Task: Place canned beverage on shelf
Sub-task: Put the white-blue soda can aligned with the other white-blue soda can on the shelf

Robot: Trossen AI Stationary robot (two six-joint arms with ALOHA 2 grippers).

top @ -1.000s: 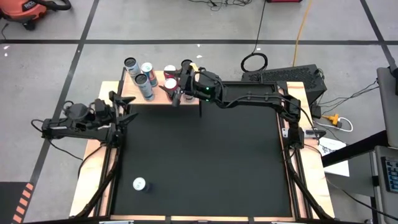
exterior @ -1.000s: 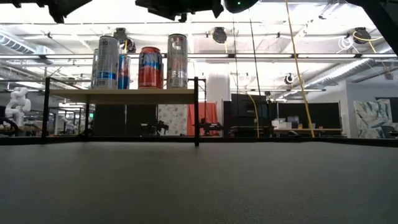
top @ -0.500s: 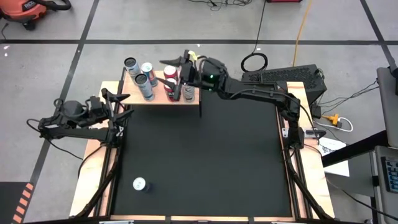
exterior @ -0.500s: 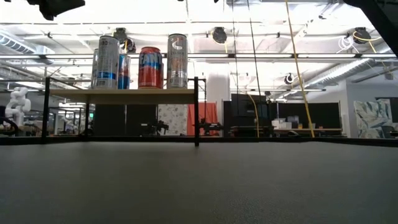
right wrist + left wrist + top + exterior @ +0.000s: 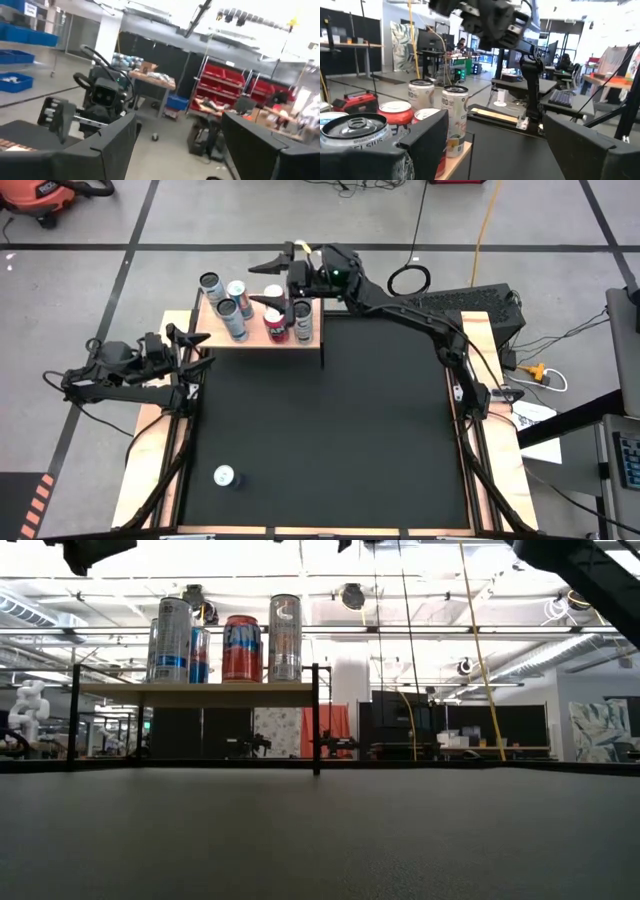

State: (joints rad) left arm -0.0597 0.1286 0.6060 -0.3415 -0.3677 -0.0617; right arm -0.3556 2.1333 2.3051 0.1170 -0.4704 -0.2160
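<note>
While the right gripper (image 5: 276, 276) hangs above the shelf (image 5: 312, 338) with its fingers spread wide and nothing between them, the step in hand is judged to be the retreat after a placement. In the high view five cans stand upright on the shelf: two silver cans (image 5: 213, 285) at the far left, a taller silver can (image 5: 231, 316) in front of them, a red can (image 5: 273, 317) and a silver can (image 5: 302, 318) at the right. The low view confirms the row sits level on the pale board (image 5: 195, 693), none leaning.

The left gripper (image 5: 192, 350) waits just beside the shelf's left end, fingers also wide and empty. One more can (image 5: 224, 476) stands on the black mat (image 5: 330, 450) near the front left corner, well apart from both arms.

Recommendations for the step:
- Keep the right gripper up with its fingertips clear of the can tops while swinging away; a sideways move at this height passes above the red and silver cans.
- Keep the fingers spread during the retreat.
- Route the arm back over bare mat, not across the row.
- The remaining can lies nearer the left arm; judged the likely next pick.
- Little free board remains at the shelf's right end for it.
</note>
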